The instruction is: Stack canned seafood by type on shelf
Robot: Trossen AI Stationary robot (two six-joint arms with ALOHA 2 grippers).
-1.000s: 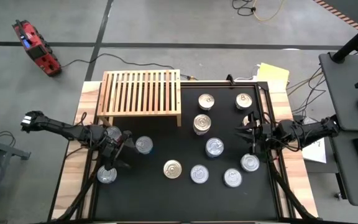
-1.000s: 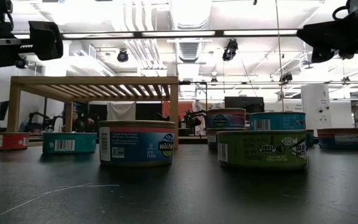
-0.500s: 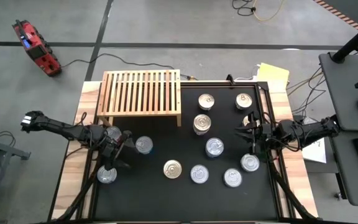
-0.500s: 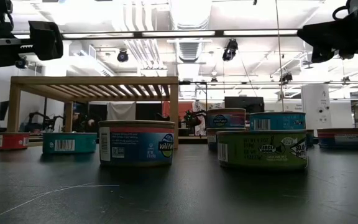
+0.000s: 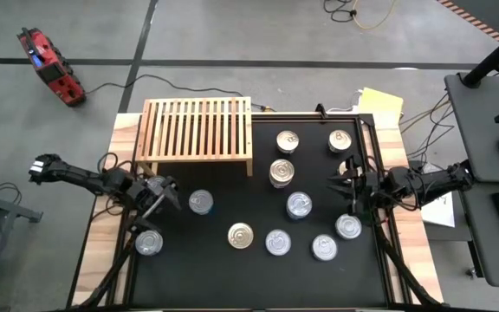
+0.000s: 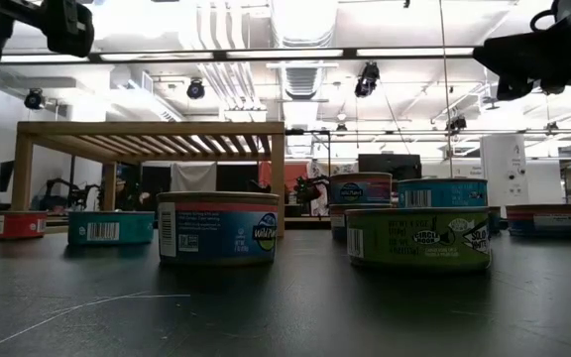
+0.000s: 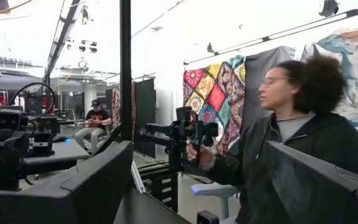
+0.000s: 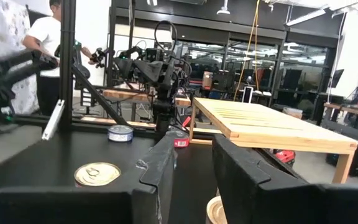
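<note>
The black tabletop (image 5: 232, 269) carries the light-wood shelf (image 5: 197, 130) at its back left, nothing on its slats. Tins (image 5: 299, 205) lie scattered beside it. The left hand (image 5: 165, 192) hovers with fingers spread wide, holding nothing. The right hand (image 5: 346, 186) hovers, fingers narrowly apart, also holding nothing.
</note>
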